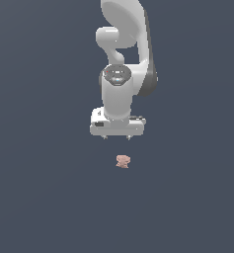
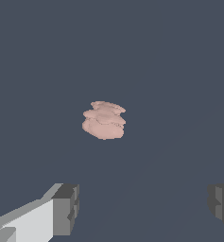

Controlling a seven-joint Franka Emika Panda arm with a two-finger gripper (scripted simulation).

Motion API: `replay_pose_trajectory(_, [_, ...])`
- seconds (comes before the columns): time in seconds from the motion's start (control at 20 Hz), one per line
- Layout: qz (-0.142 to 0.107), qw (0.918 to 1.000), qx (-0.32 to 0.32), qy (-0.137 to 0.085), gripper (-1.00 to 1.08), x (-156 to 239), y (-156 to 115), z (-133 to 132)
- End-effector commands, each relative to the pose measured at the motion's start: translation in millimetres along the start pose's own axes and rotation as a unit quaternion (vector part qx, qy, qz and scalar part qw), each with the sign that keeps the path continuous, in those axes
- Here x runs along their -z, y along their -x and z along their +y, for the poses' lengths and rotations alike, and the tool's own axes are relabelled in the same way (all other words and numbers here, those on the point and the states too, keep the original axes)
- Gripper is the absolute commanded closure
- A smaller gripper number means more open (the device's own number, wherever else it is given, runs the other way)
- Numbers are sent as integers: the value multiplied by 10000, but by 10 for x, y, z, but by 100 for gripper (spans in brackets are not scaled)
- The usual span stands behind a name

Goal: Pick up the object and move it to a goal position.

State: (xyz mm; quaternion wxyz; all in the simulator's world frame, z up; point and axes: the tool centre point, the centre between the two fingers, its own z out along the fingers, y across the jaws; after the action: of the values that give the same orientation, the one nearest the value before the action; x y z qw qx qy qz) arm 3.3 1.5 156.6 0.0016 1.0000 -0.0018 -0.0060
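Observation:
The object (image 1: 122,161) is a tiny lumpy pinkish-tan thing lying on the dark grey floor, just below the gripper in the exterior view. It also shows in the wrist view (image 2: 104,120), alone on the floor ahead of the fingers. My white gripper (image 1: 117,137) hangs above it, pointing down, with its jaws spread wide and nothing between them. In the wrist view the gripper (image 2: 144,205) shows two grey fingertips (image 2: 66,208) far apart, and the object lies beyond them, apart from both.
The white arm (image 1: 123,44) rises behind the gripper at the top of the exterior view. The plain dark grey floor (image 1: 39,197) spreads on all sides.

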Motion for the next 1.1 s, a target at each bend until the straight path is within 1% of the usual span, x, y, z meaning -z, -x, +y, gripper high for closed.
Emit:
replay_pose_trajectory(0.0, [-2,10000,97,4,-92,-11,-6,-4])
replay_pose_trajectory(0.3, [-7,9986,538,22,-92,-58,-38,-22])
replay_pose_trajectory(0.55, [-14,9939,1103,40,-92,-120,-77,-45])
replay_pose_trajectory(0.8, [-22,9833,1817,56,-92,-198,-125,-76])
replay_pose_trajectory(1.05, [-27,9672,2538,65,-92,-278,-175,-108])
